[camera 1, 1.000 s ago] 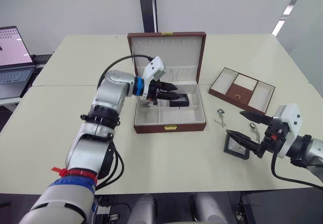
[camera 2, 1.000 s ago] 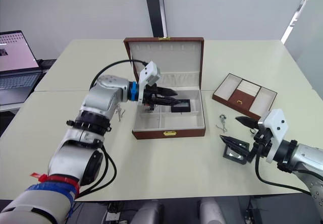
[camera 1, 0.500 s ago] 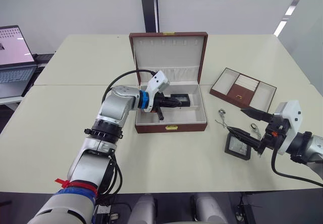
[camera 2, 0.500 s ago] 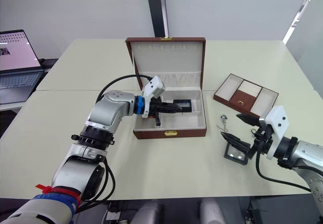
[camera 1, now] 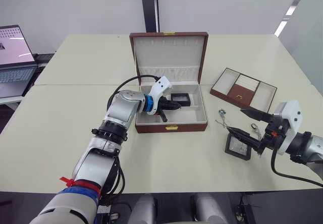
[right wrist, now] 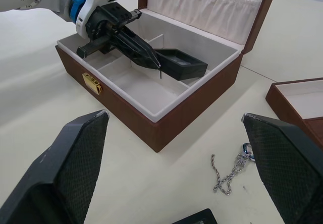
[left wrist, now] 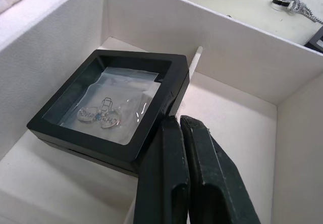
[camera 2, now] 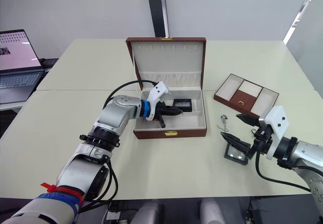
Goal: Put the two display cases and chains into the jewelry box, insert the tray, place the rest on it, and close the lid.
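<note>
Cream table (camera 1: 166, 173): left gripper (left wrist: 177, 123) jaws closed inside jewelry box (camera 1: 171, 128); right gripper (camera 1: 246, 124) jaws wide.

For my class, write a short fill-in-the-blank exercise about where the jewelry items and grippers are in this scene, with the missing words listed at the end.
1. One display case lies inside the jewelry box, whose lid is ____.
2. The left gripper has its fingers ____.
3. The second display case rests on the ____, by the right gripper.
4. The tray has ____ compartments.

Missing words: open; shut; table; three
</note>
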